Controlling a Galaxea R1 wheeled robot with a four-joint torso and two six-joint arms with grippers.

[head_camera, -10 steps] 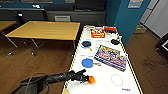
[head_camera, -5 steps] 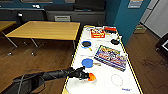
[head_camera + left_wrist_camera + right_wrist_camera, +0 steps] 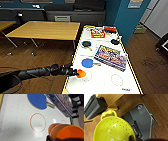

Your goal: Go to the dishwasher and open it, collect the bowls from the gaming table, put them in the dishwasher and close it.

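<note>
Left fingers (image 3: pixel 75 73) gripping orange bowls (image 3: pixel 81 73), gaming table (image 3: pixel 105 85) edge

Office break room: game table (image 3: pixel 105 75), wood table (image 3: pixel 45 30).

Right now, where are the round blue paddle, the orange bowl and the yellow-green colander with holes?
Round blue paddle (image 3: pixel 87 62), head view, middle of its blue face.
Orange bowl (image 3: pixel 81 73), head view, centre of the bowl at the left arm's tip.
Yellow-green colander with holes (image 3: pixel 112 130), right wrist view, its perforated wall.
</note>
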